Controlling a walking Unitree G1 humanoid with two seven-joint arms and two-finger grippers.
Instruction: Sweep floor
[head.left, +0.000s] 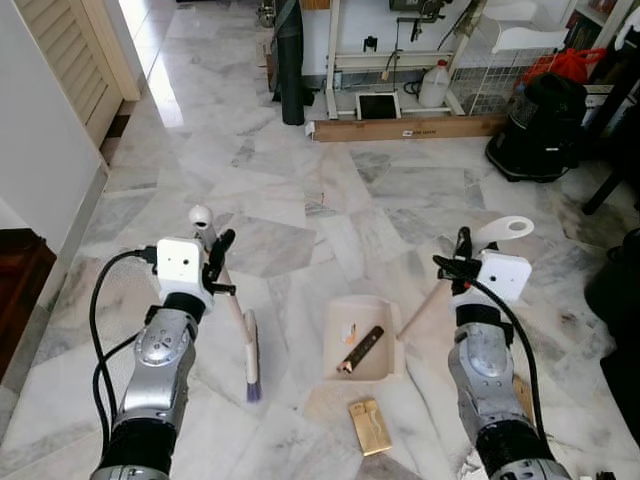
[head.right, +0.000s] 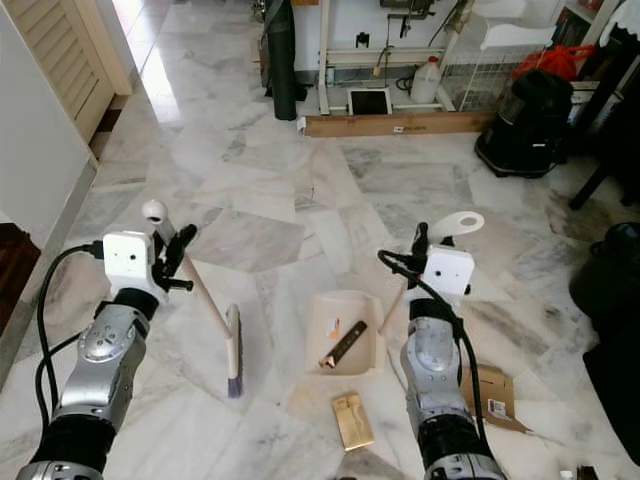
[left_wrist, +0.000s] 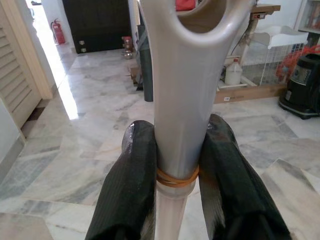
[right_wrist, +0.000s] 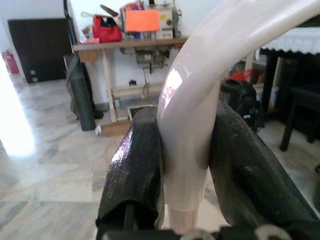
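Both silver arms are reaching forward over a white-and-grey marble floor (head.left: 300, 200). Just ahead of them a small gold box (head.left: 370, 426) is lying flat, nearest the head camera.

Landmark: the cream dustpan (head.left: 362, 345), sitting on the floor between the arms.
- Beyond the dustpan, against the far wall: a long wooden plank (head.left: 405, 128), a white table frame, a plastic jug (head.left: 434, 85), a dark rolled mat (head.left: 290, 65) standing upright.
- Right of and beyond the dustpan: a black vacuum cleaner (head.left: 537, 128). Left and beyond: a louvred door (head.left: 70, 55).
- Flattened cardboard (head.right: 488, 394) is lying right of the dustpan, partly hidden by the right arm.

Hard to make out: a dark stick-like item (head.left: 360, 349) and a small pale scrap are lying inside the pan; identity unclear.

Task items:
- Long-handled broom (head.left: 252, 365), pale handle, dark-purplish bristles touching the floor left of the dustpan. Left end effector (left_wrist: 170, 165) is clamping its handle; a rubber band is circling the handle at the fingers (left_wrist: 127, 185).
- Right end effector (right_wrist: 185, 165) is gripping the dustpan's long cream handle, which is slanting up to a looped end.
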